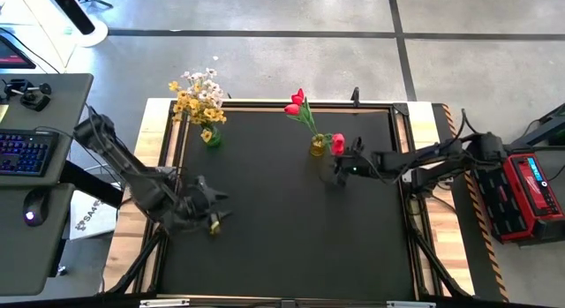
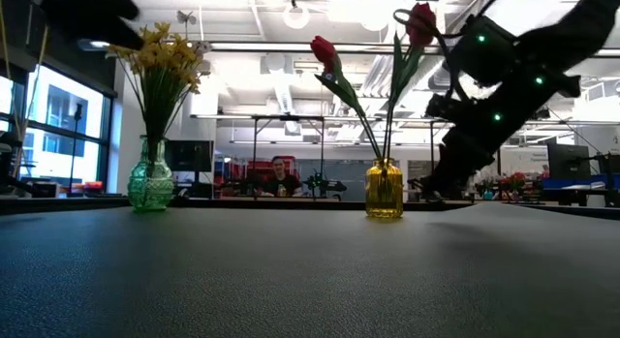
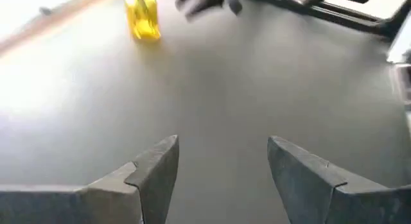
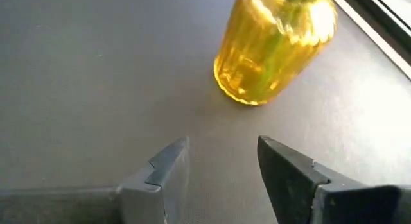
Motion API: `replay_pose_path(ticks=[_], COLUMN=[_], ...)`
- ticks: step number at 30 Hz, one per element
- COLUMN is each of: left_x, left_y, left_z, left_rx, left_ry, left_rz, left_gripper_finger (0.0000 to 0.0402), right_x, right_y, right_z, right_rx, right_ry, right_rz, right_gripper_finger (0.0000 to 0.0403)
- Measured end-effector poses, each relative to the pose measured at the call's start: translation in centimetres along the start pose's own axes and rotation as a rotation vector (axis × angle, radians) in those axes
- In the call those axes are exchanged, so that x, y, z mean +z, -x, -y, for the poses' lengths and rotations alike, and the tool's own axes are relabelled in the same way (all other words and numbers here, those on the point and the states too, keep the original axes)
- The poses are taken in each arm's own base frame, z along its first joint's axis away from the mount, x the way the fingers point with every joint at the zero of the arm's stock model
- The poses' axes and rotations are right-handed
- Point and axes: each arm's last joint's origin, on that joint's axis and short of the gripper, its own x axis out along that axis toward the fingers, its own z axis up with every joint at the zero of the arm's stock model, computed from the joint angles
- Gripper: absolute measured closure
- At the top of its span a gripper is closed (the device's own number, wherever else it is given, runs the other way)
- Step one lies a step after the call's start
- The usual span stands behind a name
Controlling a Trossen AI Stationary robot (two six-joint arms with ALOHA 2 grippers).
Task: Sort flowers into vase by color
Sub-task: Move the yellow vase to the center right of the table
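A yellow glass vase (image 1: 318,147) stands on the black mat toward the far edge and holds two red tulips (image 1: 296,103) (image 2: 421,23) by their green stems. A green glass vase (image 1: 212,137) at the far left holds yellow and white flowers (image 1: 199,96). My right gripper (image 1: 340,173) hovers open just right of the yellow vase (image 4: 273,51), with nothing between its fingers (image 4: 221,147). My left gripper (image 1: 212,221) is open and empty (image 3: 221,144) over the mat's near left part.
The black mat (image 1: 291,229) lies inside a wooden table rim (image 1: 437,123). A desk with a keyboard (image 1: 22,154) stands to the left, and a red device (image 1: 530,193) to the right. A person (image 2: 281,173) sits in the room beyond the table.
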Motion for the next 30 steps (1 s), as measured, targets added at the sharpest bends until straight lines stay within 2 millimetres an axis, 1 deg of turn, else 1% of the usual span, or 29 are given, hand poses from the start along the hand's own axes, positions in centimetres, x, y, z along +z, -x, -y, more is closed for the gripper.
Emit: replay_pose_path(ticks=[3,6,9,12,15,18,20,24,28,30], left_x=[-0.8,-1.6,-2.5,-3.5,-4.5,-5.2,-5.5,-5.8,-5.9,-5.8], left_y=[-1.5,-3.4,-5.4,-7.0,-8.1,-8.8,-9.1,-9.5,-9.4,-9.4], left_z=[0.9,1.0,1.0,1.1,1.3,1.6,1.8,2.0,2.0,2.0], left_rx=[0.13,0.235,0.287,0.319,0.343,0.349,0.344,0.341,0.341,0.345], left_ry=[-0.098,-0.085,-0.068,-0.083,-0.082,-0.076,-0.07,-0.069,-0.074,-0.084], left_rz=[0.115,0.142,0.093,0.04,0.02,0.016,0.019,0.015,0.014,0.025], left_gripper_finger=[0.0177,0.0177,0.0177,0.0177,0.0177,0.0177,0.0177,0.0177,0.0177,0.0177], right_x=[1.3,2.9,4.3,4.7,4.2,3.8,3.5,2.0,0.4,-0.1], right_y=[0.1,0.3,0.4,0.2,-0.2,-0.6,-0.9,-1.1,-0.9,-0.7], right_z=[0.3,0.9,1.8,2.9,3.4,3.6,3.7,3.4,3.3,3.0], right_rx=[0.022,0.029,0.024,0.046,0.068,0.072,0.087,0.116,0.037,0.025], right_ry=[0.026,0.01,0.015,0.07,0.14,0.143,0.105,0.009,-0.103,-0.164], right_rz=[-0.04,-0.085,-0.078,-0.095,-0.084,-0.014,0.064,0.228,0.302,0.353], right_gripper_finger=[0.0231,0.0209,0.0168,0.012,0.0087,0.0077,0.0078,0.009,0.01,0.0103])
